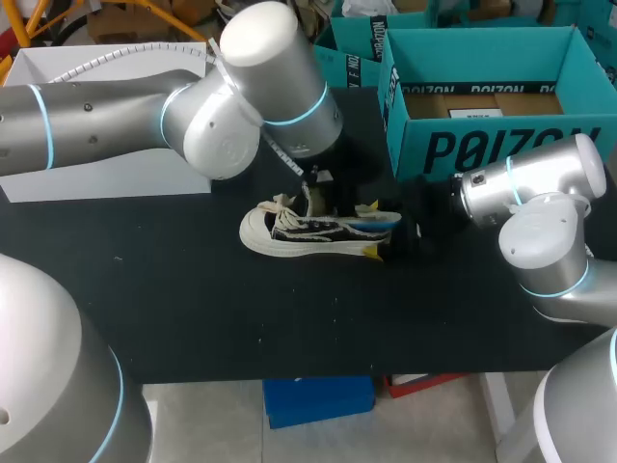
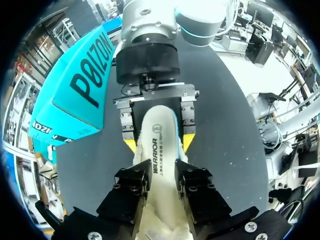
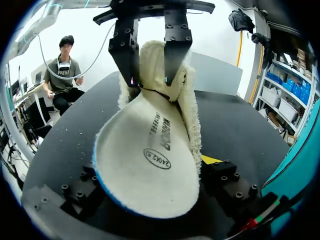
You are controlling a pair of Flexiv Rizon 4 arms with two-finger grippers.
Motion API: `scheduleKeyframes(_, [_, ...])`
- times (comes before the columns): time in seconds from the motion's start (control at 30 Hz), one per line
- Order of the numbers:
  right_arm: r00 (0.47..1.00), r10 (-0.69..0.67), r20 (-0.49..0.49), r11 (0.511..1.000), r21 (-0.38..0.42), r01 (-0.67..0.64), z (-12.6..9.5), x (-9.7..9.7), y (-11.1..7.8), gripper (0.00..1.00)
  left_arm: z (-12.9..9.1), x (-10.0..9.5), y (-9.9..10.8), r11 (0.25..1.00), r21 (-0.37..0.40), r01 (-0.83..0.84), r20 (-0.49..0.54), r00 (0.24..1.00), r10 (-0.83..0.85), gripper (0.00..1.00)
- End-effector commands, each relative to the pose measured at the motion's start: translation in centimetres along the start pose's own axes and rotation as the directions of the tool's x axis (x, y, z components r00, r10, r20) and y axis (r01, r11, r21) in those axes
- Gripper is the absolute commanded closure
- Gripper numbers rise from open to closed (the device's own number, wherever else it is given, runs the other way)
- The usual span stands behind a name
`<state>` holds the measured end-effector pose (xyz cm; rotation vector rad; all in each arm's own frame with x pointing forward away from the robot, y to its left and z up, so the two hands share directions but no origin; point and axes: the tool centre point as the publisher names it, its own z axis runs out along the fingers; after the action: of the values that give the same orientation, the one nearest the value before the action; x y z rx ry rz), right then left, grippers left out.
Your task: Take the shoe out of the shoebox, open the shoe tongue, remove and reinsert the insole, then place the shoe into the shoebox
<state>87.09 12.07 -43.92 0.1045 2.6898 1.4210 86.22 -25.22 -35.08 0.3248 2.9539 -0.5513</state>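
Observation:
A black, white-soled shoe lies on its sole mid-table, toe to the left. My right gripper holds its heel; its yellow tips press both sides. The white fleecy insole sticks out of the shoe, heel end towards the right gripper. My left gripper hangs over the shoe's opening. In the left wrist view its fingers stand slightly apart, so the left gripper is open with the insole between them. The open teal shoebox stands at the back right.
A second teal box sits behind the shoebox, and a white box stands at the back left under my left arm. Bare black table stretches from the shoe to the front edge.

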Motion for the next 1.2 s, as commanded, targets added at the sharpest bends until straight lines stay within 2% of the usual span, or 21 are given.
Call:
scheduleKeyframes(0.03, [1.0, 0.002, 0.002, 1.0, 0.002, -0.002, 0.3, 0.0, -0.1, 1.0, 0.0, 0.6, -0.8, 1.0, 0.007, -0.022, 0.002, 1.0, 0.022, 0.75])
scheduleKeyframes(0.2, [1.0, 0.002, 0.002, 1.0, 0.002, -0.002, 0.3, 0.0, -0.1, 1.0, 0.4, 1.3, -1.6, 0.999, 0.007, -0.048, 0.0, 0.999, 0.048, 0.74])
scheduleKeyframes(0.33, [1.0, 0.002, 0.002, 1.0, 0.002, -0.002, 0.3, 0.0, -0.1, 1.0, 0.9, 1.5, -1.8, 0.998, -0.012, -0.055, 0.011, 0.998, 0.056, 0.65])
scheduleKeyframes(0.4, [1.0, 0.002, 0.002, 1.0, 0.002, -0.002, 0.3, 0.0, -0.1, 1.0, 1.1, 1.6, -1.8, 0.998, -0.015, -0.056, 0.011, 0.998, 0.057, 0.73])
scheduleKeyframes(0.53, [1.0, 0.002, 0.002, 1.0, 0.002, -0.002, 0.3, 0.0, -0.1, 1.0, 1.7, 1.7, -1.8, 0.997, -0.042, -0.067, 0.024, 0.997, 0.068, 0.68])
scheduleKeyframes(1.2, [1.0, 0.002, 0.002, 1.0, 0.002, -0.002, 0.3, 0.0, -0.1, 1.0, 3.9, 0.5, -1.5, 0.997, -0.052, -0.057, 0.014, 0.998, 0.057, 0.67])
